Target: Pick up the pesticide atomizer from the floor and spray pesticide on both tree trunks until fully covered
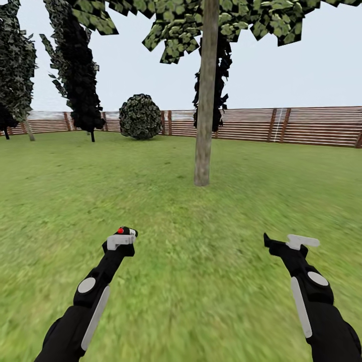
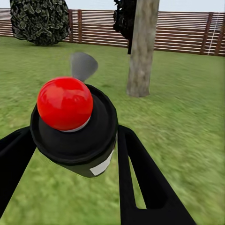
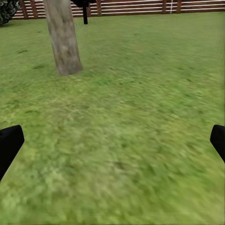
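Carrying the pesticide atomizer [image 2: 74, 126] clamped in the left gripper [image 1: 122, 239], right gripper [image 1: 291, 243] spread empty; likely approach step, tree trunk [image 1: 205, 100] far ahead, needs closing in before spraying

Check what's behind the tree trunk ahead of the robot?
Behind the tree trunk stands a dark conifer, partly hidden by the bark, then the brown slat fence. The conifer's base and the fence section directly behind the trunk are covered.
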`<state>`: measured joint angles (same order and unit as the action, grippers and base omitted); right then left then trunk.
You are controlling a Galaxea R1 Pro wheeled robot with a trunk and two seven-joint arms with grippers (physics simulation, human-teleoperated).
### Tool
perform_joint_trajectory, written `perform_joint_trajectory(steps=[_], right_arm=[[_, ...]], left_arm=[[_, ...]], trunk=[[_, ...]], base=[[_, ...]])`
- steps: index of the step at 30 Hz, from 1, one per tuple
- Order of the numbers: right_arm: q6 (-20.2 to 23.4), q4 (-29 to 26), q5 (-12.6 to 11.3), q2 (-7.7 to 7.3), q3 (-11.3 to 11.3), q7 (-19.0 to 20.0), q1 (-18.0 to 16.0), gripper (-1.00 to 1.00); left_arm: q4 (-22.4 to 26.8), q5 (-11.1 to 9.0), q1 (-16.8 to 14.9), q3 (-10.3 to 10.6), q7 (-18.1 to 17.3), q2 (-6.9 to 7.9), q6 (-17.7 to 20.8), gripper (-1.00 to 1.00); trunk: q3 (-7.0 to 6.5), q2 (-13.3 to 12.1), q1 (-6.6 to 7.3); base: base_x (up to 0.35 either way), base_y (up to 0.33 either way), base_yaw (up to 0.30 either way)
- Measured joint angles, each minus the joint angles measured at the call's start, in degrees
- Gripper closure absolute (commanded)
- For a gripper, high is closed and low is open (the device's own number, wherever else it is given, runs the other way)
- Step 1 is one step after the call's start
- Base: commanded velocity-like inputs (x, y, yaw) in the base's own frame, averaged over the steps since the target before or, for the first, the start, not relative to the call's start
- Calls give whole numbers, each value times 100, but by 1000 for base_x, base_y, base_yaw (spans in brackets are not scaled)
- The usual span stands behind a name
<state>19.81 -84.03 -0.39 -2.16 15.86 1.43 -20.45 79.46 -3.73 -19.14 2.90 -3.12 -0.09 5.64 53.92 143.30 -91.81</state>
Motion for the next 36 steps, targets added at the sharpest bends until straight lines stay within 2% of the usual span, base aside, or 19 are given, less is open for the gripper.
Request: perform_joint_trajectory(steps=[10,22,36], right_arm=[[0,0,3,0,0,0,0,-100],[0,-1,1,-2,0,0,-1,-100],[0,-1,6,1,0,0,0,-100]], left_arm=[[0,0,0,2,0,1,-1,100],[-1,0,0,1,0,1,-1,100],[1,0,0,-3,0,1,0,100]], trunk=[[-1,0,0],[-59,0,0],[-67,0,0]], base=[[329,0,-7],[329,0,-162],[329,0,-17]])
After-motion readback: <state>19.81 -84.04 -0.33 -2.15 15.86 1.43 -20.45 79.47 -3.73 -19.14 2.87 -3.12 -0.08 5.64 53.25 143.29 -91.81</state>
